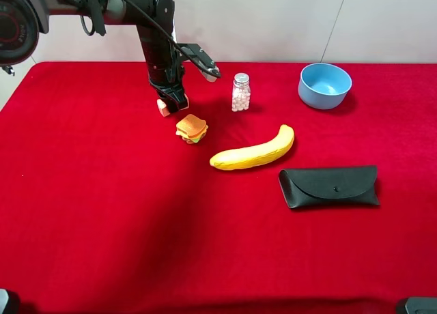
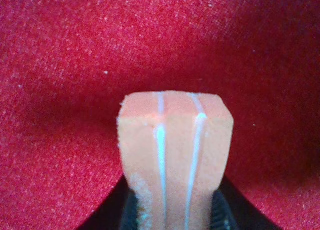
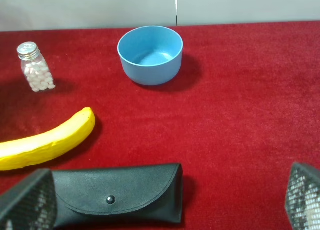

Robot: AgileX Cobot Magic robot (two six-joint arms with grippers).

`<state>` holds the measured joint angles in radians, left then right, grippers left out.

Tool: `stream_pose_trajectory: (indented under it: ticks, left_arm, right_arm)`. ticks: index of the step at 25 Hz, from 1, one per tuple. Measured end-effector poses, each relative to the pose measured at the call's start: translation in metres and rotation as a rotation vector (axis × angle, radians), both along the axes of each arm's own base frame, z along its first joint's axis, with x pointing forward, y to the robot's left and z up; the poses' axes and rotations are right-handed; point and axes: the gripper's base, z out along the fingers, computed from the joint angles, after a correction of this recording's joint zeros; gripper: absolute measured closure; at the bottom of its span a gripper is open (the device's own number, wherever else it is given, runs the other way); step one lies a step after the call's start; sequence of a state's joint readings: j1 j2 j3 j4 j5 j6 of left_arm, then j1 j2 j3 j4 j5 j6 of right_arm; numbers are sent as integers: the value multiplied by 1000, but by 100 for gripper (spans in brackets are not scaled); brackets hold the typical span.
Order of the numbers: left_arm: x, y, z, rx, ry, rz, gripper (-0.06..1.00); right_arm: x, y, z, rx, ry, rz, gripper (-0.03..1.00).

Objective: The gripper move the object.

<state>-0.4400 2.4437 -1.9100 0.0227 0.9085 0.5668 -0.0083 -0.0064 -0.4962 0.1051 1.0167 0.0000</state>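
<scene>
My left gripper (image 1: pixel 171 100) reaches down at the back left of the red table and is shut on the object (image 1: pixel 164 108), a small cream and pinkish-orange block. In the left wrist view the block (image 2: pixel 175 140) stands out between the dark fingers (image 2: pixel 226 212), close over the red cloth; I cannot tell whether it touches the cloth. Its face there shows two pale stripes. My right gripper (image 3: pixel 160 205) is open and empty, its mesh-padded fingers (image 3: pixel 25 202) spread wide high over the table, short of the black case.
A toy sandwich (image 1: pixel 192 128) lies just in front of the left gripper. A pill bottle (image 1: pixel 240 92), a blue bowl (image 1: pixel 324 85), a yellow banana (image 1: pixel 252 151) and a black glasses case (image 1: pixel 329 186) lie to the right on the red cloth (image 1: pixel 102 211).
</scene>
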Motion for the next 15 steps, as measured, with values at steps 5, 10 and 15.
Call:
stream_pose_trajectory:
  ticks: [5,10,15]
  left_arm:
    - [0,0,2,6,12,0,70]
    - [3,-1,15,12,23,-3,70]
    - [5,-2,36,9,15,-4,71]
  right_arm:
    - [0,0,0,0,0,0,27]
    - [0,0,0,0,0,0,27]
    - [0,0,0,0,0,0,27]
